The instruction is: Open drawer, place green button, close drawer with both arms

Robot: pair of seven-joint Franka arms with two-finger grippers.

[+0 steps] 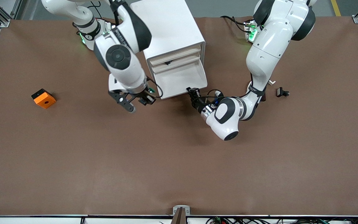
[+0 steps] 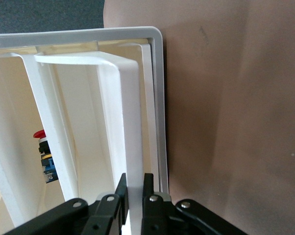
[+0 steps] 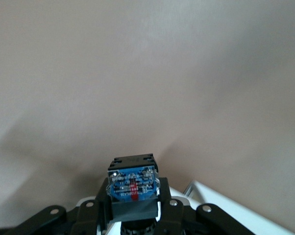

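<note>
Here a brown surface [image 1: 179,161] fills nearly the whole front view, with grey floor and metal frame posts showing at its corners and a strip of cables along the edge nearest the front camera. A white cabinet [image 1: 169,28] stands on it between the two arm bases, its drawers facing the front camera. The drawer [image 1: 182,79] is pulled out as a shallow white tray. An orange block [image 1: 43,98] lies toward the right arm's end of the surface, and a small dark clip [image 1: 282,92] toward the left arm's end.

The left gripper [image 1: 193,92] sits near the middle of the open drawer's front rim; the left wrist view shows its fingers [image 2: 121,196] closed on that thin white rim [image 2: 130,147]. The same view looks into the cabinet and reveals a red-capped part with a blue body [image 2: 43,156] lying in another compartment, which appears in the front view only as a dark speck.

The right gripper [image 1: 146,99] hangs over bare surface just beside the cabinet's lower corner, toward the right arm's end. Its fingers [image 3: 169,208] clamp the button [image 3: 133,188], of which the right wrist view shows the dark blocky body with a blue labelled face; the cap cannot be seen there. In the front view the held button is only a small dark shape.
</note>
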